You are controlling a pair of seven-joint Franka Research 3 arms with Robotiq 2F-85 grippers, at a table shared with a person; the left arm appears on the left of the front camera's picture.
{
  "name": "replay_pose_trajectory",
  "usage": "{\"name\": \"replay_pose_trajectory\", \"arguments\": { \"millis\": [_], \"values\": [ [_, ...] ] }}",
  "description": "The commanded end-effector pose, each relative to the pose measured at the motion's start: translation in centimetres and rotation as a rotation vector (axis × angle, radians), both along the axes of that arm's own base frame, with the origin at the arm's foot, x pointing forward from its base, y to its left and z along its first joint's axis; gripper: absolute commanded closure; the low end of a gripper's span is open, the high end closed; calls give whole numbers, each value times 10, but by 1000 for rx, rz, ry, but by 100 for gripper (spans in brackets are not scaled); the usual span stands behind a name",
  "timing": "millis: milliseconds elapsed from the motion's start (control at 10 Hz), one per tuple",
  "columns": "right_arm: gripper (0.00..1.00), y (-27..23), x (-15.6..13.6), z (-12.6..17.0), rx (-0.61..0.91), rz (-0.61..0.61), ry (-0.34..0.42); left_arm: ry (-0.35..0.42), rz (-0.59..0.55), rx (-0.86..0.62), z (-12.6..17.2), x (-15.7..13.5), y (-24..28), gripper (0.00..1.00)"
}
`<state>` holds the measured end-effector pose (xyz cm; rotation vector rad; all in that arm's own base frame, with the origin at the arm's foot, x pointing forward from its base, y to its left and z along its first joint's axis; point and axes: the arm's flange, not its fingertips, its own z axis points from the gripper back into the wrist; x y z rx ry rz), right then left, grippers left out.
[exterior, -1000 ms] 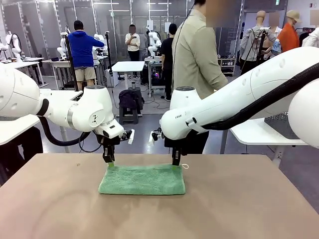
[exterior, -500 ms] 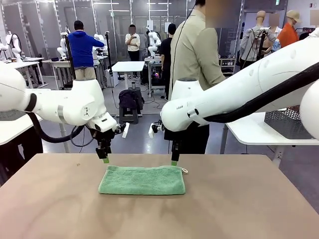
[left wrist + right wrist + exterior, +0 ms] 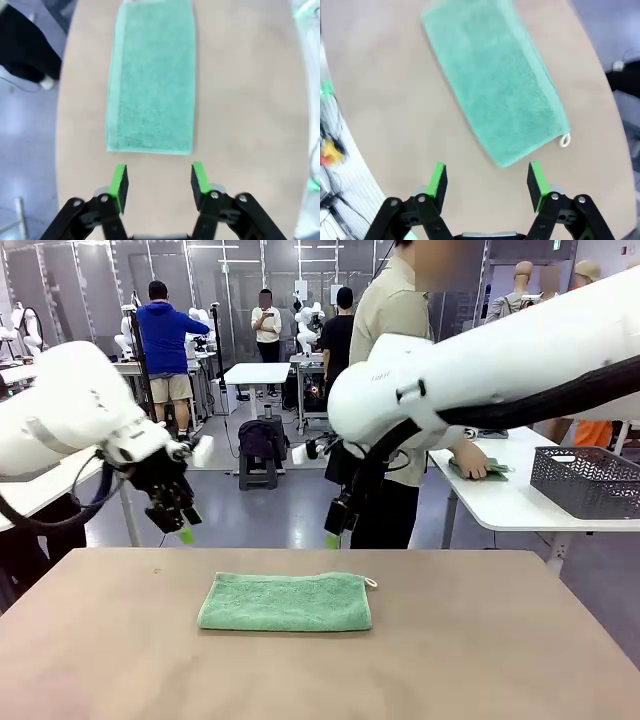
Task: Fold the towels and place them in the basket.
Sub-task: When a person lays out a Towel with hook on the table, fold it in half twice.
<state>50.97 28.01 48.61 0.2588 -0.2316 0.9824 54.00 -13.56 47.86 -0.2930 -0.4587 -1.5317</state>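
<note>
A sea-green towel [image 3: 285, 601] lies folded into a flat rectangle at the middle of the brown table [image 3: 480, 660], with a small white loop at its far right corner. My left gripper [image 3: 183, 530] hangs open and empty in the air beyond the table's far left. In the left wrist view the towel [image 3: 152, 80] lies past the open gripper [image 3: 157, 180]. My right gripper [image 3: 333, 538] hovers open and empty above the far edge, apart from the towel. In the right wrist view the towel [image 3: 495, 85] lies slantwise beyond the open gripper [image 3: 487, 181]. The dark mesh basket [image 3: 590, 480] stands on a white side table at the right.
A person in a beige shirt [image 3: 395, 350] stands behind the far edge, one hand resting on a green cloth [image 3: 480, 468] on the white side table [image 3: 500, 502]. Bare tabletop surrounds the towel on all sides.
Both grippers have risen off the towel's far corners and opened wider. The left swung up and to the left, the right lifted back. The towel stays folded.
</note>
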Motion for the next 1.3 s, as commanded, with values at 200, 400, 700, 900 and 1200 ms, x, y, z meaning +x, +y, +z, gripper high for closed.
{"name": "replay_pose_trajectory", "arguments": {
  "millis": [200, 400, 700, 900, 1200],
  "values": [
    [19, -57, -40, -26, 192, -465, 99, 29, -78, -258, -40, -20, 65, 35],
    [19, -53, -27, -14, 147, -366, 94, 43, -105, -400, -58, -14, 90, 35],
    [19, -53, -27, -14, 147, -366, 94, 79, -89, -549, -82, -12, 121, 35],
    [19, -53, -32, -14, 162, -377, 90, 97, -46, -611, -91, -8, 132, 35],
    [19, -48, -24, -34, 111, -502, 102, 105, -59, -606, -96, -5, 130, 35]
  ]
}}
